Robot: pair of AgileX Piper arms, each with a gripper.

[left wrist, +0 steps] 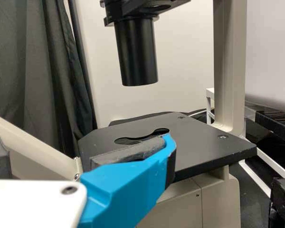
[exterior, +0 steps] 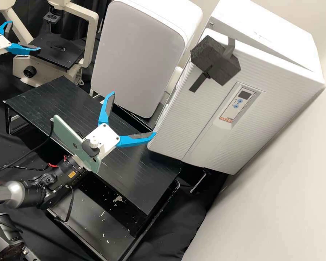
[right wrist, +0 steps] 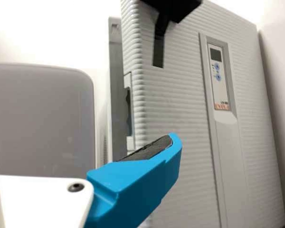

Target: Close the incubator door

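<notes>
The white incubator door with its finely ribbed front (exterior: 192,123) stands ajar at the right of the high view. A wedge-shaped gap parts it from the white box-shaped incubator body (exterior: 268,30), widest at the door's free edge and narrowing toward the far side. On the door are a narrow grey control panel (exterior: 239,101) with a small dark display and blue buttons and, near its top, a rough black foam block (exterior: 215,61) with dark strips.

The right gripper (exterior: 135,113) is spread wide and holds nothing, over the black slatted table (exterior: 69,99). One of its fingertips lies close to the lower part of the door's free edge; from this slant it is hard to be sure whether they touch. A pale green phone (exterior: 74,143) is mounted behind that gripper.

Close beside the door's free edge, a tall white cabinet with a rounded grey front (exterior: 137,58) crowds that side. Below the table sits a black tray (exterior: 94,217) scattered with pale flecks.

The left gripper (exterior: 25,36), also spread and empty, is well apart from the door, by the cream microscope (exterior: 91,36) with its flat black stage (exterior: 58,56). Dark draped cloth (left wrist: 33,57) hangs behind the microscope.
</notes>
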